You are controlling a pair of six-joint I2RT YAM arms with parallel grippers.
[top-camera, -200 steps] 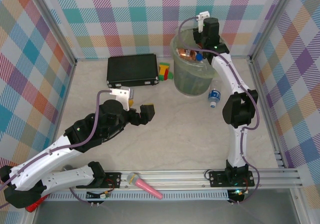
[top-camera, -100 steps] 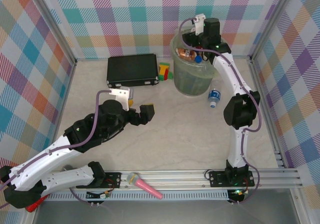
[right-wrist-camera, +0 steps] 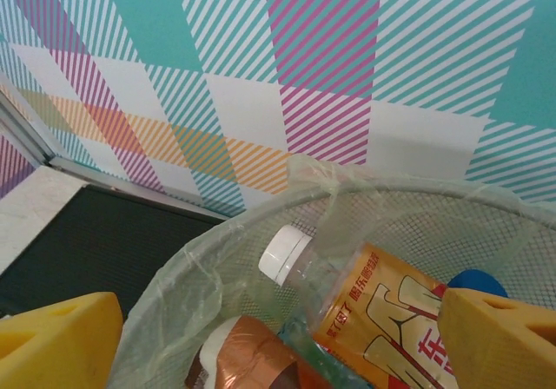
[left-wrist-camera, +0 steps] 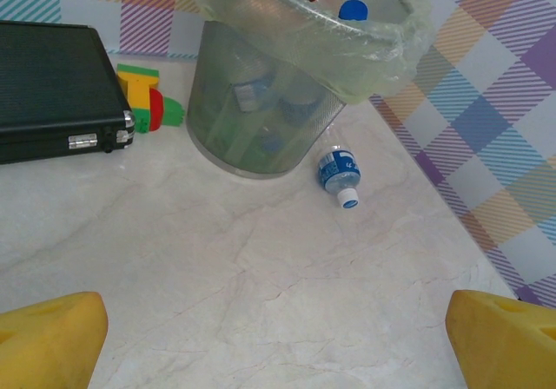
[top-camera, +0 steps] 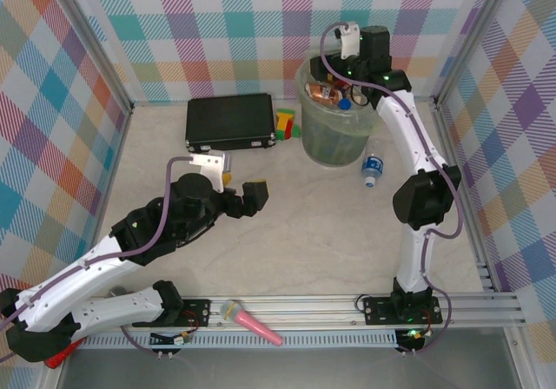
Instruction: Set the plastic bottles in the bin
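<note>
The bin [top-camera: 333, 133], a pale-green mesh bucket with a clear liner, stands at the back right of the table and holds several plastic bottles [top-camera: 330, 94]. My right gripper [top-camera: 346, 78] hovers open over its far rim. Below its yellow fingers [right-wrist-camera: 56, 337] lie an orange-labelled bottle [right-wrist-camera: 391, 311] with a white cap and a copper-labelled one [right-wrist-camera: 252, 359]. One clear blue-labelled bottle [top-camera: 372, 168] lies on the table right of the bin [left-wrist-camera: 261, 102], its cap toward me [left-wrist-camera: 340, 173]. My left gripper [top-camera: 254, 196] is open and empty over mid-table [left-wrist-camera: 278, 346].
A flat black case [top-camera: 230, 121] lies left of the bin, with coloured blocks [top-camera: 285, 124] between them. A pink stick [top-camera: 252, 321] rests on the front rail. Checked walls close in the back and sides.
My right gripper has opened over the bin and lifted back a little; the bottle it held now lies in the bin. The left arm has stayed still.
</note>
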